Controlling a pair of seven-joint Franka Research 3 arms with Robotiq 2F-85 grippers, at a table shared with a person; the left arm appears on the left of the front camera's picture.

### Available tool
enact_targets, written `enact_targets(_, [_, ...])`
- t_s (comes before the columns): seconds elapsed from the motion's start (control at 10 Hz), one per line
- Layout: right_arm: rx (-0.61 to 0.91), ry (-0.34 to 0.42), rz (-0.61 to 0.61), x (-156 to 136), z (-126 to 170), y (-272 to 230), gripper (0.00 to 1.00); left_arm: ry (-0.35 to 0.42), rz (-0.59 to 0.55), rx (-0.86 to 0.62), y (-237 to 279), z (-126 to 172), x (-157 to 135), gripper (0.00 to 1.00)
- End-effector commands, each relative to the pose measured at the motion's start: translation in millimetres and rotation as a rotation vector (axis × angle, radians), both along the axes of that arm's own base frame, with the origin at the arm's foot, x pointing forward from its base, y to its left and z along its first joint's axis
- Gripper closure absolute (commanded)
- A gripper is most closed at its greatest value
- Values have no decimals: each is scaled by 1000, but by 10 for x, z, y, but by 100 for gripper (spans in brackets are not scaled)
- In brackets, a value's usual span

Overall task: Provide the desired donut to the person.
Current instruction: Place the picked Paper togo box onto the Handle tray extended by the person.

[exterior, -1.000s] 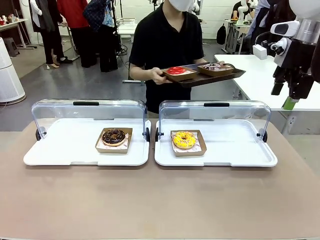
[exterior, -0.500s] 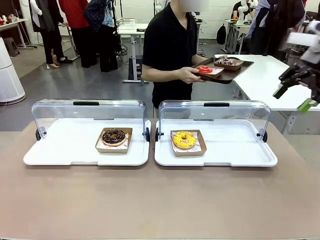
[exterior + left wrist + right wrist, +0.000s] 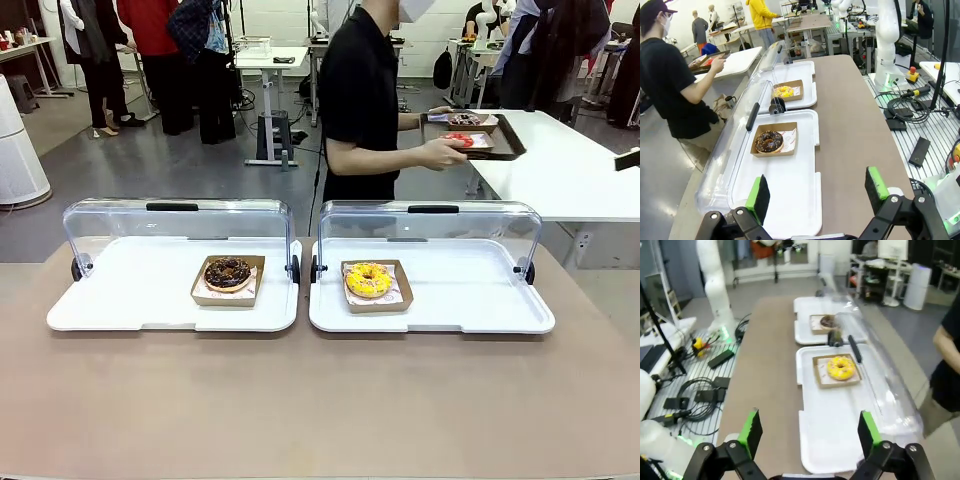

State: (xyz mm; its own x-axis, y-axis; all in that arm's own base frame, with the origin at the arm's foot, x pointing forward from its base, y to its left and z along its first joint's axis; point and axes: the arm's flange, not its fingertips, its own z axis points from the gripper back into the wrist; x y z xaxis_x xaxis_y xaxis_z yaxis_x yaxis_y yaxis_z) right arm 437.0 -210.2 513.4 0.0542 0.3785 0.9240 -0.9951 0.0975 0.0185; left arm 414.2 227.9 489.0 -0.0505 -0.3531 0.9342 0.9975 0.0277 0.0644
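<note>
With the person in the black T-shirt (image 3: 362,95) turned away holding a dark tray (image 3: 472,135), and both the left hand (image 3: 816,196) and right hand (image 3: 807,433) wide and empty, either could pick wrongly between the chocolate-glazed donut (image 3: 227,272) and yellow-iced donut (image 3: 368,279), each in its own white lidded tray (image 3: 140,305) on the tan surface (image 3: 320,400).

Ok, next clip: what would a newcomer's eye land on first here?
Probably the two donuts, each in a brown paper tray under a raised clear lid: a chocolate donut on the left white tray and a yellow donut on the right tray. Beyond the table, the person has turned sideways, holding a dark tray over a white table. Both grippers, left and right, are open.
</note>
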Motion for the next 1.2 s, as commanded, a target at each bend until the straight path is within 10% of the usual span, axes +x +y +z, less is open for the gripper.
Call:
enact_targets(0.0, [25,5,12,16,21,-33,0,1,-8,4,-1,19,-23,0])
enact_targets(1.1, [33,0,70,-72,-46,-60,0,1,-8,4,-1,19,-23,0])
